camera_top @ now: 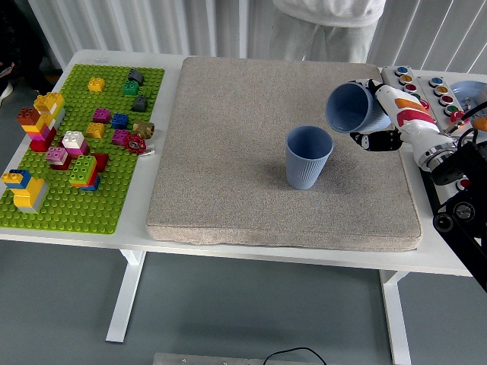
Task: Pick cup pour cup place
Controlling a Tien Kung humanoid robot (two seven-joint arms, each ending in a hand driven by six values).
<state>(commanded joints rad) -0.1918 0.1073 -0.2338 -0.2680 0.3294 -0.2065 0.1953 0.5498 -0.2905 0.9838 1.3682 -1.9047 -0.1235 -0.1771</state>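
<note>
A blue ribbed cup (308,157) stands upright on the grey mat (228,152), right of its middle. My right hand (384,118) is shut on a second blue cup (350,108), held in the air just up and right of the standing one. The held cup is tilted, its mouth turned left toward the standing cup. I can see inside both cups. My left arm is out of view.
A green baseplate (53,205) with several toy bricks lies at the left. A panel of coloured buttons (437,91) sits at the table's right edge, behind my right arm. A person in white (327,23) stands at the far side.
</note>
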